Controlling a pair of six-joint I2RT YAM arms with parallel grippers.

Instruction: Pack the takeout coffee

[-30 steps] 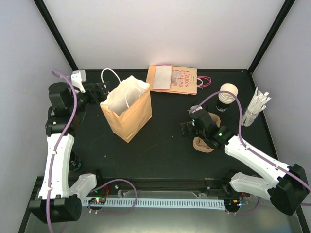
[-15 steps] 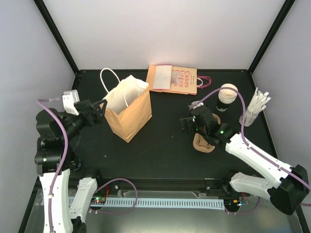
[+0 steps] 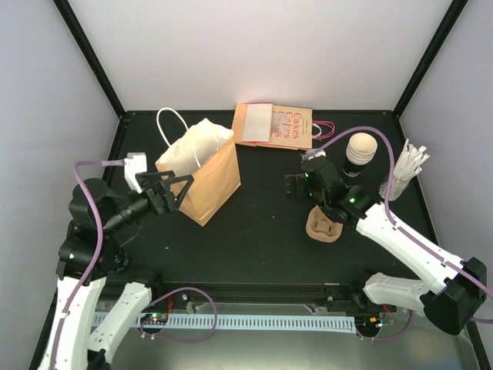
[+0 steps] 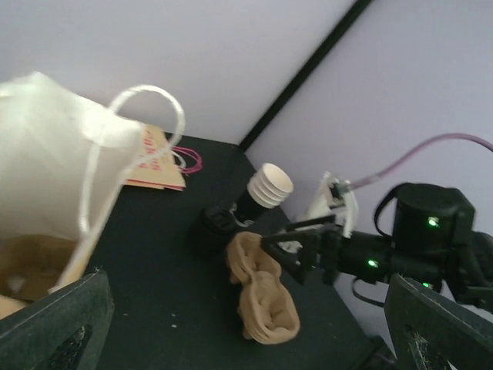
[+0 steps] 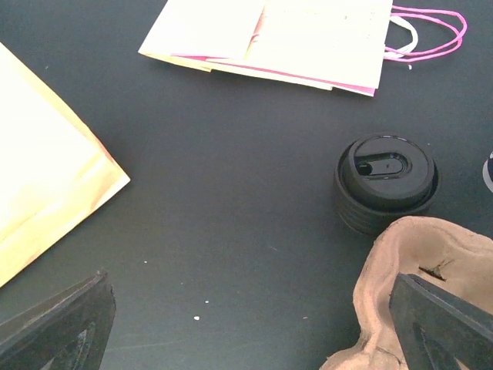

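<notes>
Black left gripper [image 3: 181, 193], spread wide and empty, sits just left of the paper bag [image 3: 214, 183]. Well right of the bag, the right gripper [image 3: 296, 187] hangs equally wide above the lidded takeout coffee [image 5: 385, 183], which is not yet grasped or packed.

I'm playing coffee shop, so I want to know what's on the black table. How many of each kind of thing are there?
Black cups: 1 lidded cup and 1 stack of open cups
Standing paper bag: 1
Pile of flat bags: 1
Pulp cup carrier: 1
Bundle of straws: 1
Total: 6
</notes>
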